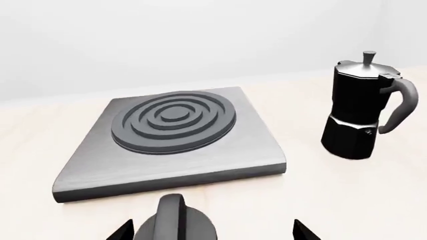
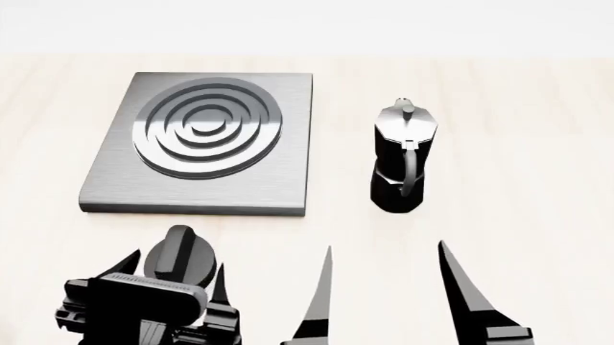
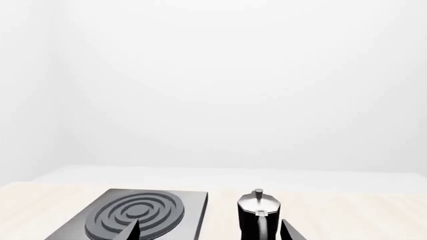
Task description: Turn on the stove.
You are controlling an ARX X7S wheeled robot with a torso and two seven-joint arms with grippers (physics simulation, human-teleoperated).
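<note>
At the head view's lower left the left claw (image 2: 172, 277) straddles the knob (image 2: 180, 259) below the stove (image 2: 206, 140), fingers spread, while the right claw (image 2: 384, 287) gapes empty.

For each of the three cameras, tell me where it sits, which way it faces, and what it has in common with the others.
Head view: high on the robot, looking down at the stove, the moka pot and the knob; the left pincer straddles the knob, the right pincer is open.
Left wrist view: low behind the left pincer, facing across the knob to the stove and pot.
Right wrist view: behind the right pincer, facing nearly level toward the wall.
All three views share the stove and pot.
</note>
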